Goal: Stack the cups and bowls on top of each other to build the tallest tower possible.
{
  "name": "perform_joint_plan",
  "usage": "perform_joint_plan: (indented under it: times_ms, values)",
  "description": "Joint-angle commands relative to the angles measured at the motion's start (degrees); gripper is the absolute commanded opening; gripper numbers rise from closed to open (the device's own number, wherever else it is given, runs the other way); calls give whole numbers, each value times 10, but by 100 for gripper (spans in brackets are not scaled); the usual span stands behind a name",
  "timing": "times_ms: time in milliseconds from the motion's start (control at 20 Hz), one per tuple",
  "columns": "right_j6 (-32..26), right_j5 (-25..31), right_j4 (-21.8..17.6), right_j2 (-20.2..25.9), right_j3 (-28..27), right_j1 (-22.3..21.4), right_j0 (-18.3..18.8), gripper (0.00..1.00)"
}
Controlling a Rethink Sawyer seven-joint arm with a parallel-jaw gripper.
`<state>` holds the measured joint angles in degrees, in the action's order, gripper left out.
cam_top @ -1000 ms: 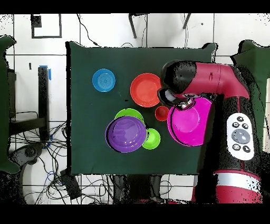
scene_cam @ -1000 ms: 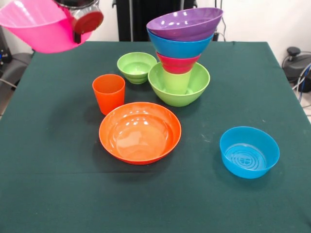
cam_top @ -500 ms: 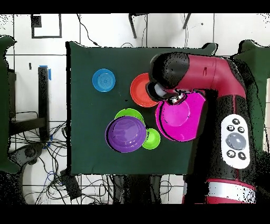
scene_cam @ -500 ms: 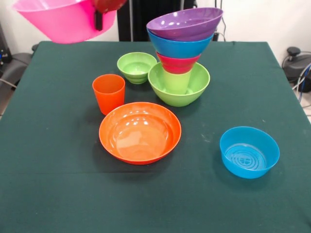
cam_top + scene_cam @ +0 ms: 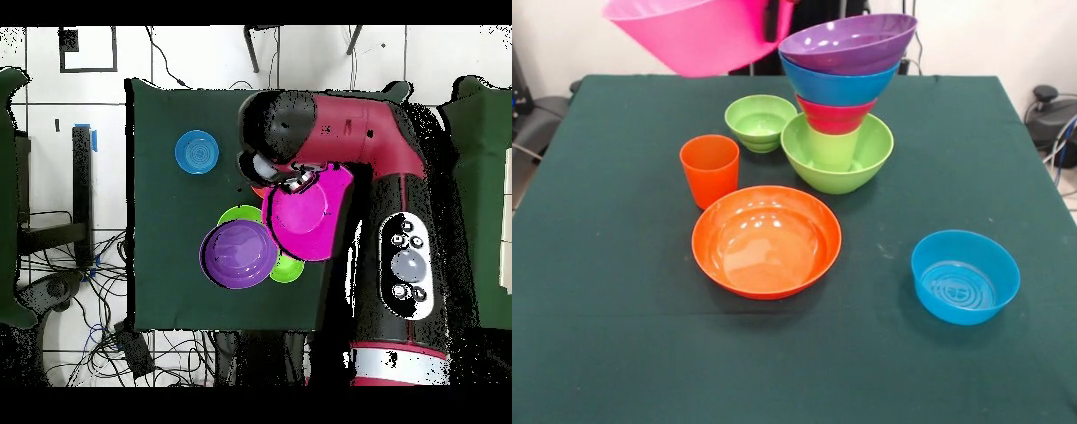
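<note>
Gripper pinching rim of pink bowl, holding it tilted in air at top of front view, just beside tower. Tower: purple bowl topping blue, red, lime cup, green base bowl. Orange cup standing near orange bowl. No readable writing showing.

Dark green cloth-covered surface. Sitting right on it: a big orange bowl near the middle, an orange cup just behind it, a small green bowl further back, the wide green bowl beside that one, and a blue bowl well apart.
</note>
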<state>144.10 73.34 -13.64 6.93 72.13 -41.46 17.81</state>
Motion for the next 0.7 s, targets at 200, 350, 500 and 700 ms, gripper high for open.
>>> perform_joint_plan:
  times_ms: [200, 350, 500, 700]
  values:
    - [67, 11, 25, -7, 66, 10, -53, 0]
    - [81, 11, 31, -20, 73, 8, -70, 0]
    - [95, 26, 27, -40, 66, 9, -91, 0]
    - [105, 40, 22, -64, 58, 12, -113, 0]
